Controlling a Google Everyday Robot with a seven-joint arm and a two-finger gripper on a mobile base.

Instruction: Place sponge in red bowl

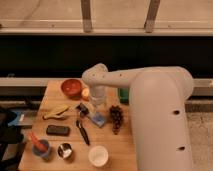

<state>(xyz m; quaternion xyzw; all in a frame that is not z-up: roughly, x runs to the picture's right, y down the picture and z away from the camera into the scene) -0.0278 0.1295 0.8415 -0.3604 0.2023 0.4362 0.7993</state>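
Looking down steeply from above the near edge of the table (122, 150), from just behind the arm (160, 100). Facing across the tabletop toward the dark wall (50, 57) beyond. Sitting close enough for the arm to be filling the right half, yet far enough to be taking in nearly the whole table. Catching the gripper (97, 106) hanging mid-frame, low over the table, just beside the sponge (99, 120), near the red bowl (71, 87).

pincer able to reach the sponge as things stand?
Probably yes. The pincer hangs right over the sponge, with nothing visibly between them. The grapes lie close beside the sponge and could crowd the approach.
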